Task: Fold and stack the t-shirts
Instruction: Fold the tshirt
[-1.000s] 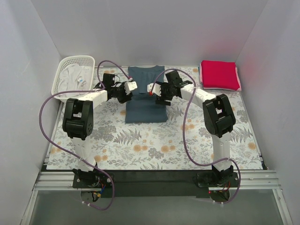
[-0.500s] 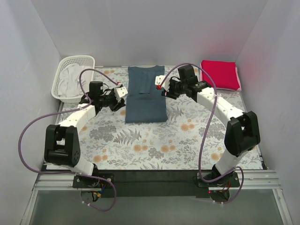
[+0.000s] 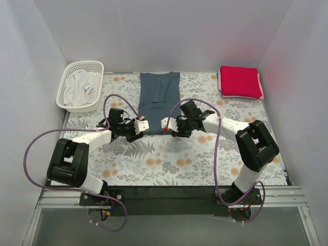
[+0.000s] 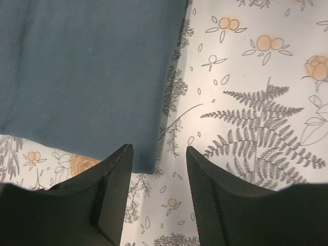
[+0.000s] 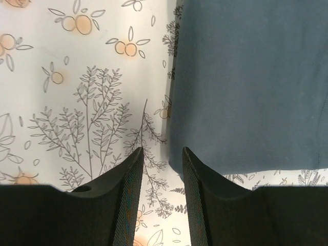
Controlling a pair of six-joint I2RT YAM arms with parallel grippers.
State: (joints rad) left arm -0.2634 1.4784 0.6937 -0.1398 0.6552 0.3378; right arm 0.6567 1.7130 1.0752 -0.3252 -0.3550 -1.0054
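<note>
The dark slate blue t-shirt (image 3: 159,100) lies flat at the centre back, folded into a long narrow strip. My left gripper (image 3: 139,126) is open at its near-left hem corner. In the left wrist view the gripper (image 4: 159,149) has that corner of the blue t-shirt (image 4: 92,66) just inside its left finger. My right gripper (image 3: 166,124) is open at the near-right corner. In the right wrist view the gripper (image 5: 162,150) has the blue t-shirt (image 5: 251,77) by its right finger. The red t-shirt (image 3: 240,81) lies folded at the back right on the pale pink t-shirt (image 3: 220,83).
A white lattice basket (image 3: 68,77) holding white cloth stands at the back left. The grey-and-orange floral cloth (image 3: 179,164) covers the table. White walls close in the back and both sides.
Both arms have swung from the blue shirt's upper sides down and inward to its near hem corners. The shirt lies still in its narrow folded shape.
</note>
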